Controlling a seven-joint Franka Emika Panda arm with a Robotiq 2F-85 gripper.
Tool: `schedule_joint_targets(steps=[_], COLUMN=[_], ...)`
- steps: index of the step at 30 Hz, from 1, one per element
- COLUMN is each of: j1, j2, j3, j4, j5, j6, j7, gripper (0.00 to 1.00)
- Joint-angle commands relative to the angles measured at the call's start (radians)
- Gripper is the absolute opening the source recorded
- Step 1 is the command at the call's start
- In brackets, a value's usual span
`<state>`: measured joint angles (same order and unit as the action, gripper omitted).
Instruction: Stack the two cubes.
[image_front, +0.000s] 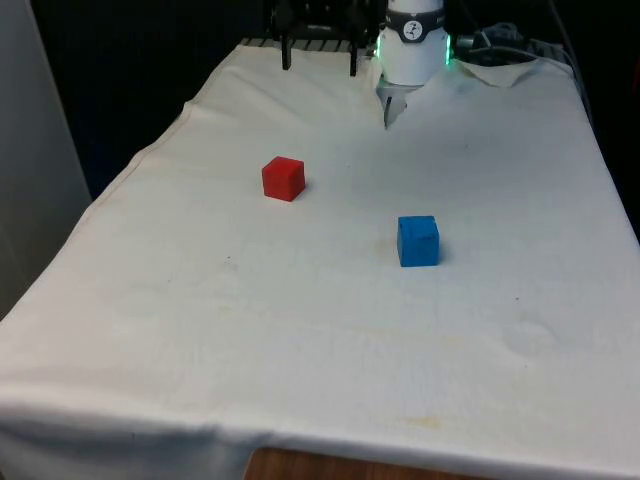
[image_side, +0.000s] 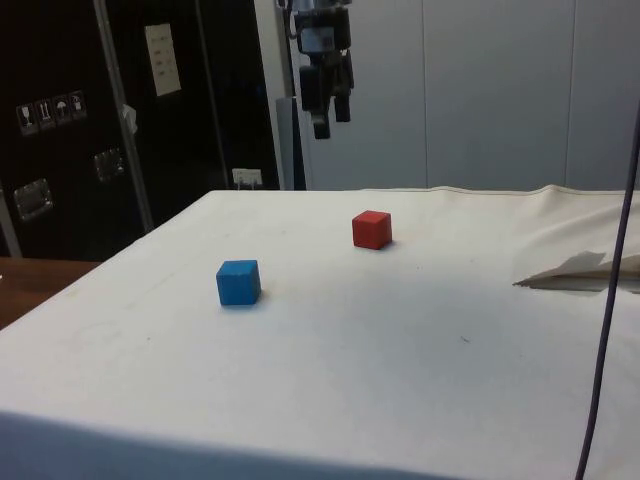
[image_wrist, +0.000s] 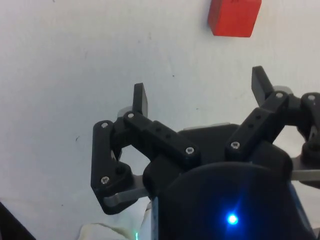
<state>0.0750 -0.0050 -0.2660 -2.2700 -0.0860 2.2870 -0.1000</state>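
We hang the gripper (image_wrist: 200, 92) high above the cloth (image_front: 300, 330), fingers spread and empty. The red cube (image_front: 283, 178) sits beyond the blue cube (image_front: 417, 241), well apart. Nothing is picked yet; next we must descend onto one cube.

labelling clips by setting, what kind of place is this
Probably a robotics lab or test room. A table under a white cloth holds just a red cube and a blue cube, the gripper hangs open above, and dark equipment cabinets stand behind.

Red cube (image_front: 284, 178), blue cube (image_front: 418, 241), well apart (both flat, unstacked)
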Motion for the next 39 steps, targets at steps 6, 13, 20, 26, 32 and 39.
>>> schedule_joint_targets(steps=[6,13,20,26,32,39], j1=[-0.002,-0.004,-0.004,-0.005,-0.006,-0.005], j2=[0.016,0.041,0.063,0.078,0.100,0.128], j3=[-0.017,-0.042,-0.064,-0.078,-0.091,-0.092], j4=[-0.020,-0.038,-0.057,-0.075,-0.092,-0.103], j5=[0.004,0.008,0.010,0.011,0.019,0.042], j6=[0.051,0.101,0.145,0.181,0.225,0.262], j7=[0.002,-0.005,-0.010,-0.014,-0.024,-0.036], gripper=[1.00,1.00,1.00,1.00,1.00,1.00])
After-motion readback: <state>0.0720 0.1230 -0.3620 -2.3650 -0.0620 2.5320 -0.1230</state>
